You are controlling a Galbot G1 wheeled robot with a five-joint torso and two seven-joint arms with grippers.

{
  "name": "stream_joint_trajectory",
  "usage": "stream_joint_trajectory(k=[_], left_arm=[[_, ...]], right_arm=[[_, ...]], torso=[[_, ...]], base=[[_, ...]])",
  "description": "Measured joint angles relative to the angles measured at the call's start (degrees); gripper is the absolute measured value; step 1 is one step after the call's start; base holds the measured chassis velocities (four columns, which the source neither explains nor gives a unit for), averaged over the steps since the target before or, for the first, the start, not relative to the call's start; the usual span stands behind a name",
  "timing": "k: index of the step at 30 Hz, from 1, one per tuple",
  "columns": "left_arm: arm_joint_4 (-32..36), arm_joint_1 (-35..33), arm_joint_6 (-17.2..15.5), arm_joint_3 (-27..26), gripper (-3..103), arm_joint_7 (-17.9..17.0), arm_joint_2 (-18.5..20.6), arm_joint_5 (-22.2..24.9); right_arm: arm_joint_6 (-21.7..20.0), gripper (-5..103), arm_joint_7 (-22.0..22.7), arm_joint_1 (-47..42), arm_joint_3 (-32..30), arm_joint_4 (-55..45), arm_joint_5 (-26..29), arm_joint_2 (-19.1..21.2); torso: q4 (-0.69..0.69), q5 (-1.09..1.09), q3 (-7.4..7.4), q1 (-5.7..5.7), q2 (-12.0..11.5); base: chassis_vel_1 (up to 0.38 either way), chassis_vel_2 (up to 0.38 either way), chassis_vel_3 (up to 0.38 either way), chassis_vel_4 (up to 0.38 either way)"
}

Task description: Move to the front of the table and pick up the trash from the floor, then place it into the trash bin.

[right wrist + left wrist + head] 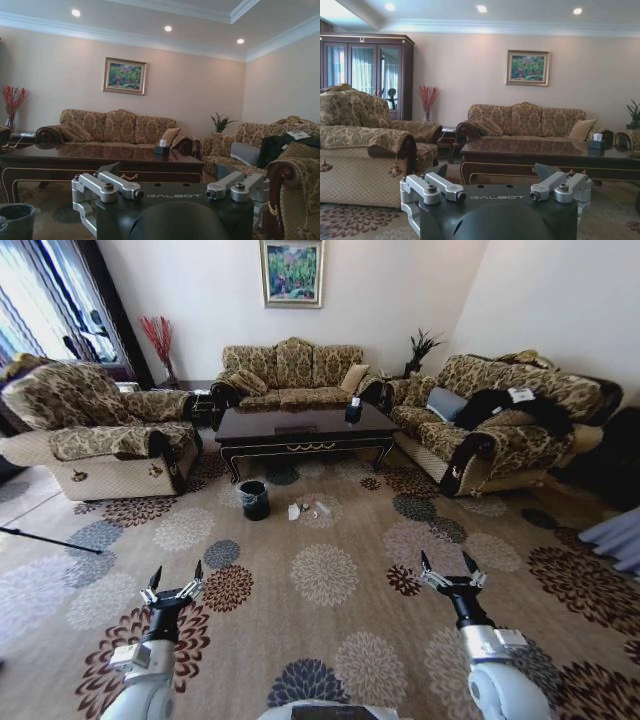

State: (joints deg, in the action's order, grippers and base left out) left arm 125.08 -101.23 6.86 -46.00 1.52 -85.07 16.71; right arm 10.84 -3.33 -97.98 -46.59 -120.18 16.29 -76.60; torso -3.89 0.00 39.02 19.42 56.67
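In the head view, an armchair (95, 435) stands at the far left on the floor (330, 640), a carpet of round flower medallions. Nearer the robot, the left gripper (177, 577) hangs high over the carpet with its two fingers spread apart and nothing between them. In its own wrist view the left gripper (490, 175) points level across the room toward the table (550, 155), fingers wide.

Further along, the bin (254, 499) sits on the carpet just before the table's left front corner, well ahead of both arms. The right wrist view shows the bin (15, 220) beside the table leg. Just right of the bin lies the trash (308, 509): a white wrapper, small dark scraps and a small bottle, close together on the carpet, in front of the table's front edge.

The table (305, 428) stands in the middle of the room, a tissue box (353, 410) near its right end. Behind it is a sofa (292, 370) against the wall, under a picture (292, 272).

The right gripper (453, 565) is held like the left, high over the carpet, fingers parted and empty; its wrist view shows the right gripper (170, 175) open too. A second sofa (500, 420) fills the right side.
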Motion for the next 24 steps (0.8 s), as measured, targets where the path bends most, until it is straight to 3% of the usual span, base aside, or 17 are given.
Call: stream_joint_trajectory(k=[24], left_arm=[[0.5,0.5,0.1,0.9,100,0.2,-0.2,-0.3]], right_arm=[[0.1,100,-0.1,-1.4,-0.6,-1.7,-0.7,-0.7]], torso=[[0.0,0.0,-3.92,-3.02,-7.0]], base=[[0.0,0.0,0.0,0.0]])
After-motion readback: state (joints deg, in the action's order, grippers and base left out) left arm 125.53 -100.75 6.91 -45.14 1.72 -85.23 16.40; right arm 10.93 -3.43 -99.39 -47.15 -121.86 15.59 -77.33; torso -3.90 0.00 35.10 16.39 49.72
